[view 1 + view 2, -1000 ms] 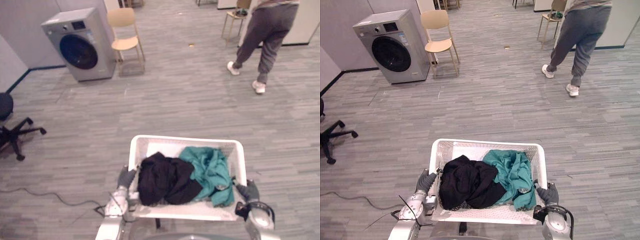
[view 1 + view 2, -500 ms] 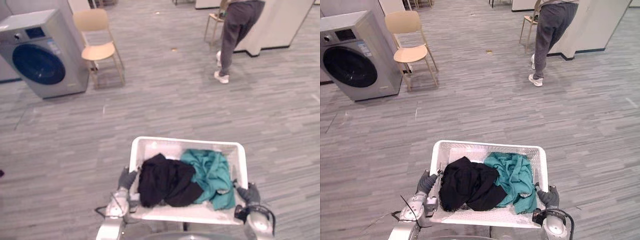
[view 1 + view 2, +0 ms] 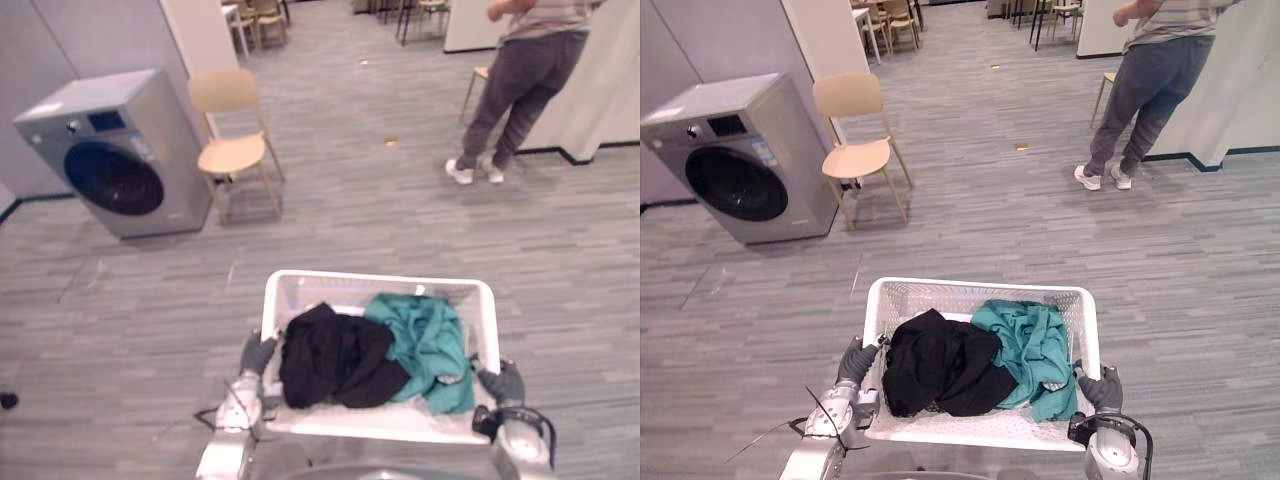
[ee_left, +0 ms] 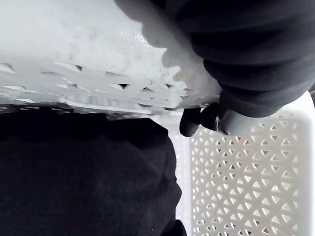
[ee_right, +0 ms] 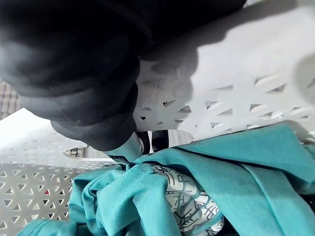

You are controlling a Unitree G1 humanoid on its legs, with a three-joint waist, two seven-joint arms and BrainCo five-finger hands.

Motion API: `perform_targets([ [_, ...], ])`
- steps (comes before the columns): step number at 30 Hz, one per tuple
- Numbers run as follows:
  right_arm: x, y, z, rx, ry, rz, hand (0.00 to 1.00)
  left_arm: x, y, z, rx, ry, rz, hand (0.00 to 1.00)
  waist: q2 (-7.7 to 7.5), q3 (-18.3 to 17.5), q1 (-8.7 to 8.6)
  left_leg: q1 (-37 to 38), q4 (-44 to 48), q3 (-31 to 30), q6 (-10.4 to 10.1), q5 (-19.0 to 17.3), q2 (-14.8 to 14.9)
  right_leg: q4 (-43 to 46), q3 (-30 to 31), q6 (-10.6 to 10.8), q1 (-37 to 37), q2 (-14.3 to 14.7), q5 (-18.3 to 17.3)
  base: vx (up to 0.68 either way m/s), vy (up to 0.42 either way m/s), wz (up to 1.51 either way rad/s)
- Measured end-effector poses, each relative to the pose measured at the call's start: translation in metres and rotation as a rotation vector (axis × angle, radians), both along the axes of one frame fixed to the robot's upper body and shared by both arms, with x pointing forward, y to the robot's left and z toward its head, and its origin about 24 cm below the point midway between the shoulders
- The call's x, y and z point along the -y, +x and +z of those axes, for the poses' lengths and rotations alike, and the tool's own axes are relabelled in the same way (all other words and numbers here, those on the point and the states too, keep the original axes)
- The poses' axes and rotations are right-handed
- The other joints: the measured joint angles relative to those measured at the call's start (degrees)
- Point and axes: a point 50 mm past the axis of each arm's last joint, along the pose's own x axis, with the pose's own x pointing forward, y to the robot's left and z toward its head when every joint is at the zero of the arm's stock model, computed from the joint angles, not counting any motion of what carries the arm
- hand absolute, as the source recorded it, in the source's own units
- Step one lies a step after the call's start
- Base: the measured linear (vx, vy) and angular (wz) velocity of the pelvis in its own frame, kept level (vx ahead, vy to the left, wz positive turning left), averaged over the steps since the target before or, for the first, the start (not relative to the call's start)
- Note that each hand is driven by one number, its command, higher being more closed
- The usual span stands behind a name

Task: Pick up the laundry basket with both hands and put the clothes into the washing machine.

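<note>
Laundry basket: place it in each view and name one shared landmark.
Left eye view: laundry basket low centre, between left hand and right hand.
Right eye view: low centre too.
Left wrist view: white wall beside black garment.
Right wrist view: rim beside teal garment.
Landmark: its perforated wall.

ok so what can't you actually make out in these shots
Laundry basket bottom, eye views: covered by the black garment and teal garment; anything beneath them is hidden.
Person, eye views: cut off above the waist by the top edge.
Washing machine, eye views: panel markings too small; whether its door is latched cannot be told.
</note>
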Motion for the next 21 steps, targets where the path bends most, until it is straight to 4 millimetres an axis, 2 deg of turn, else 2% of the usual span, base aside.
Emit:
perform_targets([
  [1, 0.000, 0.001, 0.002, 0.008, -0.003, 0.000, 1.00, 0.000, 0.000, 0.000, 0.001, -0.005, 0.011, 1.00, -0.02, 0.05, -0.01, -0.87, -9.55, 3.04, 1.69, -1.06, 0.69, -1.83, 0.57, 0.06, 2.14, -0.80, -0.04, 0.32, 0.082, -0.35],
  [2, 0.000, 0.001, 0.002, 0.009, -0.005, -0.001, 1.00, 0.000, 0.000, 0.000, 0.000, -0.008, 0.013, 1.00, -0.14, 0.13, 0.01, -0.98, -15.39, 4.30, 2.18, -1.38, 0.52, -2.34, 0.84, 0.18, 3.00, -1.22, -0.12, 0.39, 0.115, -0.37],
  [3, 0.003, -0.002, 0.003, 0.006, -0.019, -0.009, 1.00, 0.004, 0.000, 0.000, -0.002, -0.016, 0.009, 1.00, -0.28, 0.02, -0.14, 0.63, -33.25, 5.81, 0.95, 0.32, -1.88, -1.32, 1.23, 2.26, 3.89, -2.25, -1.55, 0.23, 0.074, -0.20],
  [4, 0.011, -0.004, -0.006, -0.039, -0.021, -0.016, 1.00, 0.013, -0.005, -0.008, -0.051, -0.037, 0.016, 1.00, -1.27, 0.22, -1.49, 12.22, -53.67, 5.24, 0.16, 1.70, -6.76, 6.06, 7.98, 9.57, -12.06, -6.80, 0.74, 0.15, 0.049, -0.15],
  [9, 0.011, -0.008, -0.010, -0.057, -0.015, -0.023, 1.00, 0.013, -0.005, -0.009, -0.054, -0.034, 0.013, 1.00, -1.37, 0.18, -1.69, 12.37, -54.02, 5.44, 0.15, 1.71, -6.79, 5.94, 8.27, 9.59, -12.11, -6.79, 0.74, 0.00, 0.000, 0.00],
  [13, 0.009, -0.023, -0.032, -0.129, 0.063, -0.067, 1.00, 0.013, -0.004, -0.018, -0.096, 0.003, -0.036, 1.00, -1.95, -0.18, -1.88, 12.39, -55.08, 5.57, 0.11, 1.77, -6.60, 3.67, 8.13, 10.14, -11.74, -6.82, 1.71, 0.00, 0.000, 0.00],
  [14, 0.009, -0.031, -0.043, -0.172, 0.096, -0.091, 1.00, 0.012, -0.005, -0.026, -0.133, 0.015, -0.050, 1.00, -2.18, -0.48, -1.89, 12.46, -56.03, 5.57, 0.33, 2.17, -6.52, 1.75, 7.91, 10.38, -11.36, -6.85, 2.61, 0.01, 0.042, -0.02],
  [16, 0.005, -0.041, -0.063, -0.259, 0.155, -0.116, 1.00, 0.006, -0.008, -0.042, -0.215, 0.047, -0.080, 1.00, -3.23, -1.33, -2.48, 12.34, -58.00, 5.84, 0.48, 3.23, -6.50, -2.91, 8.27, 10.79, -10.75, -6.92, 5.03, 0.03, 0.066, -0.16],
  [17, 0.004, -0.039, -0.066, -0.269, 0.165, -0.109, 1.00, 0.004, -0.008, -0.045, -0.227, 0.048, -0.081, 1.00, -3.48, -1.49, -2.49, 12.20, -58.51, 6.28, 0.60, 3.58, -6.50, -4.25, 8.63, 10.81, -10.69, -6.95, 5.92, 0.04, 0.096, -0.32],
  [19, 0.000, -0.031, -0.076, -0.292, 0.218, -0.113, 1.00, -0.003, 0.002, -0.046, -0.236, 0.057, -0.084, 1.00, -5.32, -1.68, -1.86, 10.39, -58.42, 6.95, 0.78, 3.70, -6.62, -9.30, 9.13, 11.73, -9.89, -7.66, 9.11, 0.03, 0.093, -0.14],
  [20, -0.002, -0.031, -0.081, -0.306, 0.253, -0.125, 1.00, -0.006, 0.006, -0.047, -0.241, 0.068, -0.102, 1.00, -6.32, -1.68, -1.92, 9.07, -57.31, 6.51, 1.47, 3.23, -7.07, -10.35, 8.73, 12.12, -9.95, -8.39, 9.64, 0.02, 0.121, 0.32],
  [21, -0.001, -0.030, -0.081, -0.304, 0.264, -0.131, 1.00, -0.005, 0.009, -0.046, -0.239, 0.062, -0.103, 1.00, -6.46, -1.60, -2.33, 7.09, -55.37, 4.78, 2.68, 2.31, -8.08, -10.53, 7.33, 12.21, -10.03, -9.63, 9.59, 0.02, 0.133, 0.50],
])
